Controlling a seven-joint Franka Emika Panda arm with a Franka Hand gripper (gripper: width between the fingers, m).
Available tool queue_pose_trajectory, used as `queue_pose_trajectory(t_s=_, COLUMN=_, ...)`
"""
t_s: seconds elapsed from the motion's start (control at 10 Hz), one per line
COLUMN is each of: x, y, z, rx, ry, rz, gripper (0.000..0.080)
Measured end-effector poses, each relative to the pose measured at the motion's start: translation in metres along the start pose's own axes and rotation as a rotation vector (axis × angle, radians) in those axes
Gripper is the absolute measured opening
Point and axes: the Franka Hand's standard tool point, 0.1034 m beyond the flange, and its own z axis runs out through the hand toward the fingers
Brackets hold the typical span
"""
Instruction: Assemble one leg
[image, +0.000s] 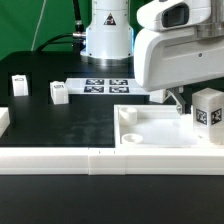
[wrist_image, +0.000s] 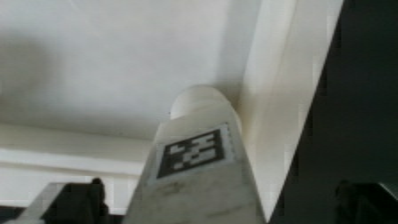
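Note:
A white leg (image: 208, 112) with a black-and-white tag stands upright on the large white panel (image: 150, 128), near its corner at the exterior view's right. My gripper (image: 193, 103) hangs over it from above. In the wrist view the leg (wrist_image: 199, 150) runs up between my two dark fingertips (wrist_image: 80, 200), with a gap on each side, so the gripper (wrist_image: 222, 205) is open around it. The leg's far end meets the panel (wrist_image: 89, 70) near its edge. Whether it sits in a hole is hidden.
Two more legs (image: 19, 84) (image: 58, 93) lie on the black table at the exterior view's left, and another white part (image: 3, 118) is at the left edge. The marker board (image: 105, 86) lies behind, before the robot base (image: 105, 40). A white rail (image: 100, 160) runs along the front.

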Motion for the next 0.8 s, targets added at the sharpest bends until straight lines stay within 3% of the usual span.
queue_pose_trajectory(t_s=0.2, x=0.0, y=-0.0002, z=0.0, rx=0.0, ry=0.0, rz=0.008, gripper=0.0396)
queue_pose_trajectory(t_s=0.3, x=0.0, y=0.0003, z=0.0, rx=-0.001, ry=0.0, rz=0.008, gripper=0.0396)
queue_pose_trajectory(t_s=0.4, x=0.0, y=0.0001, z=0.0, rx=0.0, ry=0.0, rz=0.026, gripper=0.0288)
queue_pose_trajectory(t_s=0.8, x=-0.0007, y=0.001, z=0.0007, rx=0.017, ry=0.017, rz=0.368, gripper=0.0288)
